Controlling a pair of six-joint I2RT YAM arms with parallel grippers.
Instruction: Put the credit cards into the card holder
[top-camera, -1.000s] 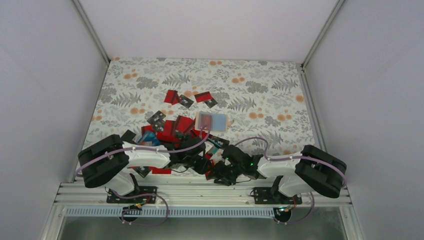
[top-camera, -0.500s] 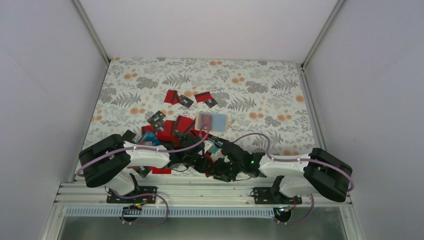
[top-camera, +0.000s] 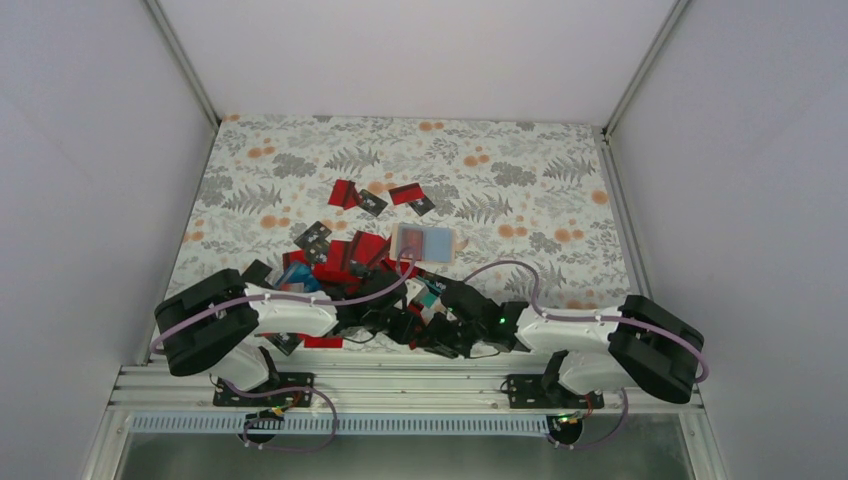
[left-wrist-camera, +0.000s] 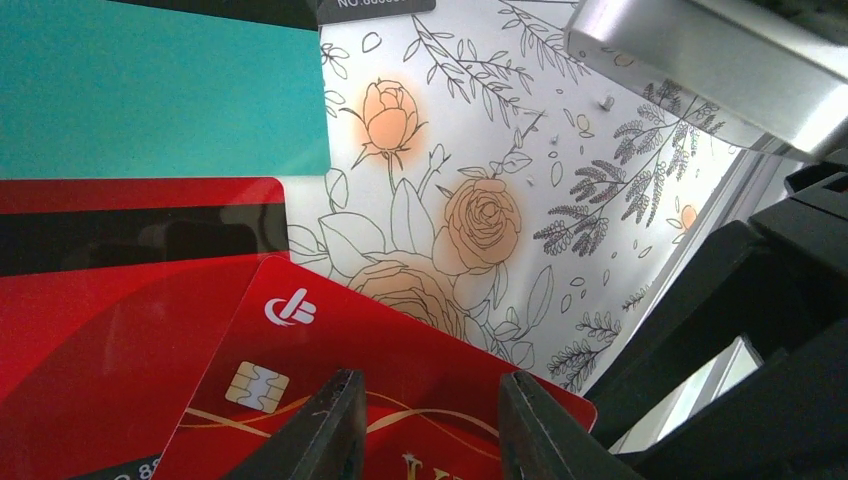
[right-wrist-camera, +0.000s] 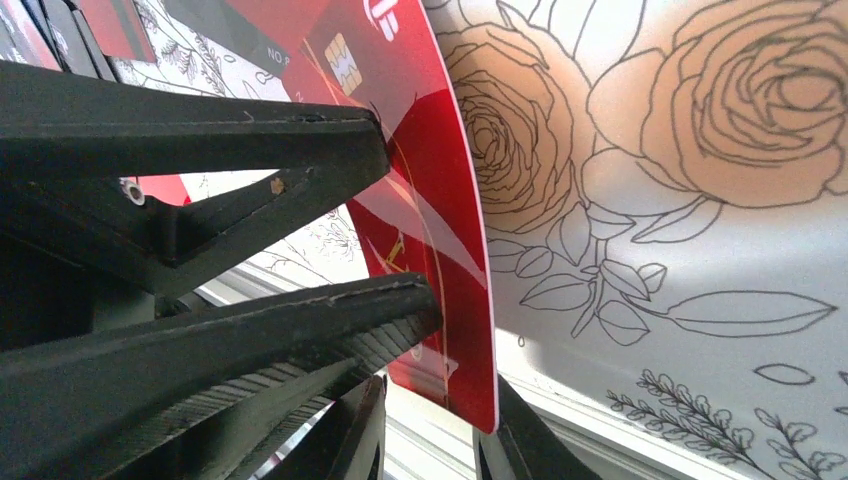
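A red chip credit card (left-wrist-camera: 400, 340) (right-wrist-camera: 440, 200) is tilted up at the table's near edge. Both fingertips (right-wrist-camera: 370, 150) of my left gripper (left-wrist-camera: 428, 378) (top-camera: 405, 325) lie against its face, jaws apart, nothing pinched between them. My right gripper (right-wrist-camera: 435, 400) (top-camera: 445, 335) straddles the card's lower corner, which overhangs the front rail. That corner touches one finger, with a gap to the other. More credit cards (top-camera: 345, 262), red, black and teal, lie piled mid-table. The card holder (top-camera: 425, 242) lies open behind the pile, its clear sleeves up.
A teal card (left-wrist-camera: 160, 90) and another red card (left-wrist-camera: 110, 300) lie beside the held-down card. A few loose cards (top-camera: 385, 197) sit farther back. The metal front rail (top-camera: 400, 385) runs just below both grippers. White walls enclose the floral table.
The right arm has moved slightly up and forward beside the left gripper, and its jaws have narrowed around the card's corner. The left arm has stayed put.
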